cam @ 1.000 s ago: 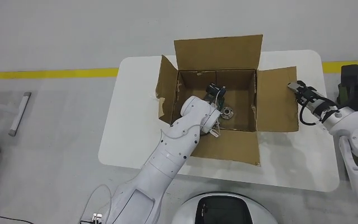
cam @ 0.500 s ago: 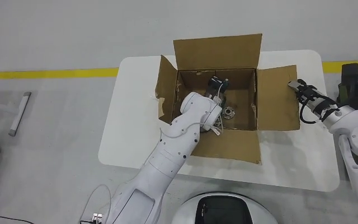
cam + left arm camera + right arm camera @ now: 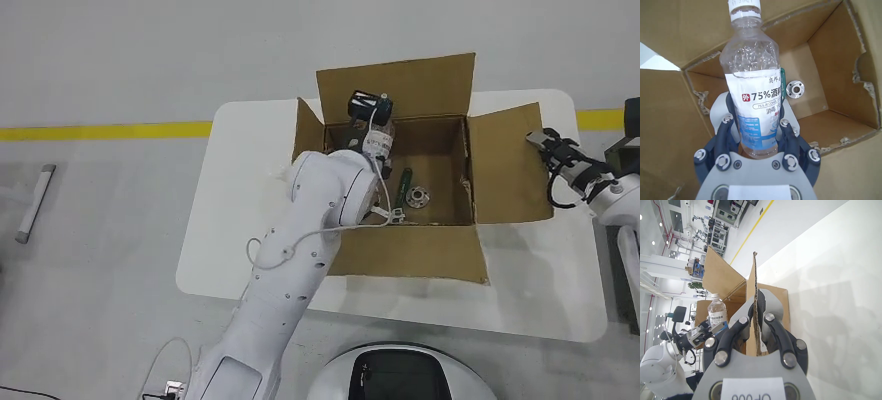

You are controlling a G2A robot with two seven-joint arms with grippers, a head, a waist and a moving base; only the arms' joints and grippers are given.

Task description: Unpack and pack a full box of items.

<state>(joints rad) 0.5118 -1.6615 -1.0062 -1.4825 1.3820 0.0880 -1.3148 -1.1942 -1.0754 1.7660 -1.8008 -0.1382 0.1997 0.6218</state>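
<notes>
White rounded table (image 3: pixel 240 200) carries an open brown cardboard box (image 3: pixel 440 255). Left gripper (image 3: pixel 756 110) clamps a clear, white-capped plastic bottle (image 3: pixel 751 75) above the box's rear left corner. Right gripper (image 3: pixel 756 303) pinches the right flap (image 3: pixel 510 160). A silver metal flange (image 3: pixel 796 89) lies inside.

Open cardboard box (image 3: pixel 400 255) on bench (image 3: pixel 240 200), flaps spread, edges torn. Clear bottle (image 3: pixel 751 75), white cap and label, nearly level in left hand (image 3: pixel 755 108) over box's far left corner. Green-handled tool (image 3: pixel 404 187) and round metal flange (image 3: pixel 418 196) side by side on box floor.
</notes>
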